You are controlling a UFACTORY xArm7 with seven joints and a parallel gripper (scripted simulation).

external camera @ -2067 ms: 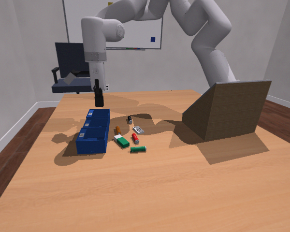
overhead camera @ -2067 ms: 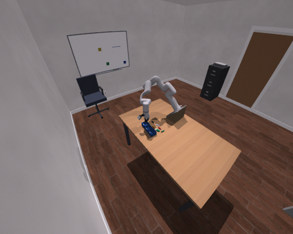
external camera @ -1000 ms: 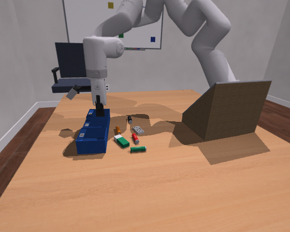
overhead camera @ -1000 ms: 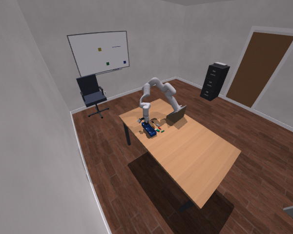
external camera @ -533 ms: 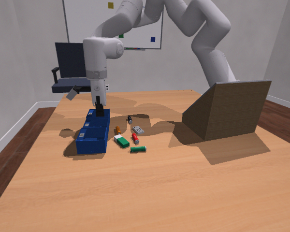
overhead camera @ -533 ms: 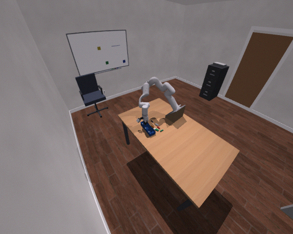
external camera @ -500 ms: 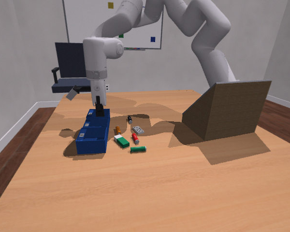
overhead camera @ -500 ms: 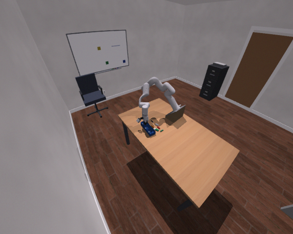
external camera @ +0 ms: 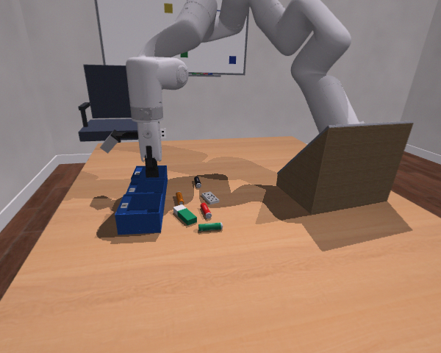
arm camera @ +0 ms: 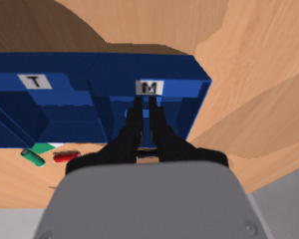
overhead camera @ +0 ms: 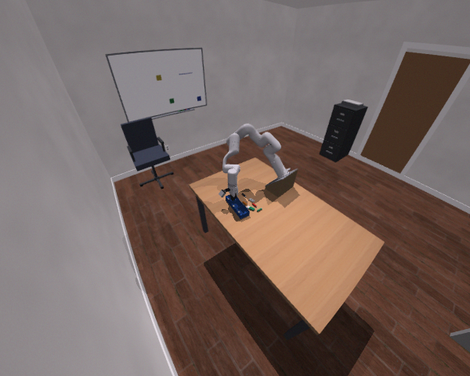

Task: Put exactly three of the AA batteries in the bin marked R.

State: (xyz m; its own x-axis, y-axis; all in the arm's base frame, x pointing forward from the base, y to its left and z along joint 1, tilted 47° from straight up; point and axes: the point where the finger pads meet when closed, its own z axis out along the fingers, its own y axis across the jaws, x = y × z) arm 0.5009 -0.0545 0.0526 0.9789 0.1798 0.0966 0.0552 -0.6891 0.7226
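We treat the work as transferring exactly three AA batteries to the bin marked R; on the table (overhead camera: 308, 251) (external camera: 228, 273) (arm camera: 269, 30), the arm (overhead camera: 247, 130) (external camera: 146, 87) reaches over beside the slanted panel (overhead camera: 283, 186) (external camera: 357, 174). The joined blue bins (overhead camera: 244, 215) (external camera: 139, 223) (arm camera: 45, 62) stand on the tabletop; the wrist view shows labels T and M, while R lies outside that view. The claw (overhead camera: 233, 197) (external camera: 151, 174) (arm camera: 146, 105) points down into the M compartment, its fingers drawn nearly together with a narrow gap and nothing pinched. We judge the step in hand to be an approach to a small bright-blue piece (arm camera: 146, 114) behind the fingertips, possibly a battery; its identity cannot be confirmed. If it is the target, we should spread the fingers, straddle it without loading the walls, grip, lift and carry to R. Outside the bins lie the green-and-white block (overhead camera: 251, 208) (external camera: 186, 215) (arm camera: 42, 147) and the dotted pale tile (overhead camera: 251, 200) (external camera: 210, 197). Four slim cylinders, apparently batteries, lie on their sides nearby: green battery (overhead camera: 259, 210) (external camera: 210, 226) (arm camera: 33, 157), red battery (overhead camera: 254, 204) (external camera: 205, 209) (arm camera: 66, 156), orange battery (overhead camera: 244, 203) (external camera: 179, 198) and black battery (overhead camera: 244, 195) (external camera: 197, 182) (arm camera: 148, 153). Red and black show silvery ends. We cannot verify R's contents.
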